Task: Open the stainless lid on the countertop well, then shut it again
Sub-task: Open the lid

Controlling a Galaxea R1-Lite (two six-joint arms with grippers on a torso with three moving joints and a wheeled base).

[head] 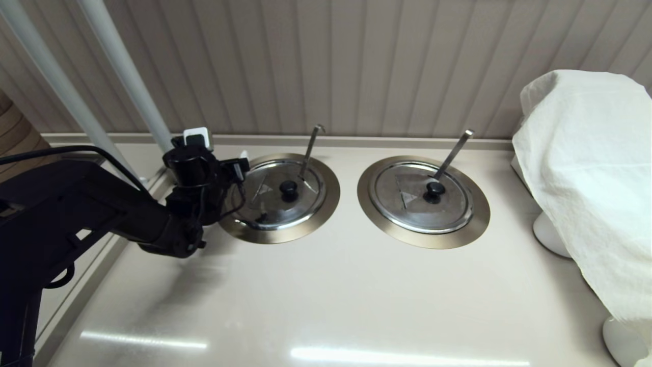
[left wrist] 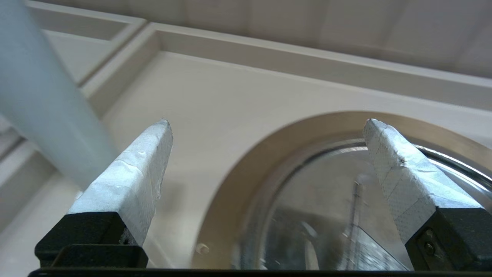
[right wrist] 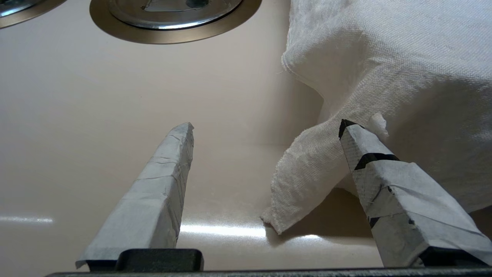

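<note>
The stainless lid point(head: 277, 199) lies flat in the countertop well point(head: 330, 204), the left of two. It has a black centre knob point(head: 289, 189) and a thin hook-tipped handle point(head: 311, 145) rising from its far edge. My left gripper point(head: 239, 173) hovers over the well's left rim, open and empty, short of the knob. In the left wrist view the gripper point(left wrist: 267, 122) frames the bronze ring point(left wrist: 246, 169) and the shiny lid point(left wrist: 326, 200). The right gripper point(right wrist: 265, 127) is out of the head view; it is open, low over the counter beside the white cloth.
The twin lid point(head: 423, 196) with a flat square-tipped handle point(head: 453, 153) sits in its ring point(head: 473, 224) to the right. A white cloth point(head: 591, 168) covers items at the right edge. A white pole point(head: 127, 71) and the back wall stand behind the left arm.
</note>
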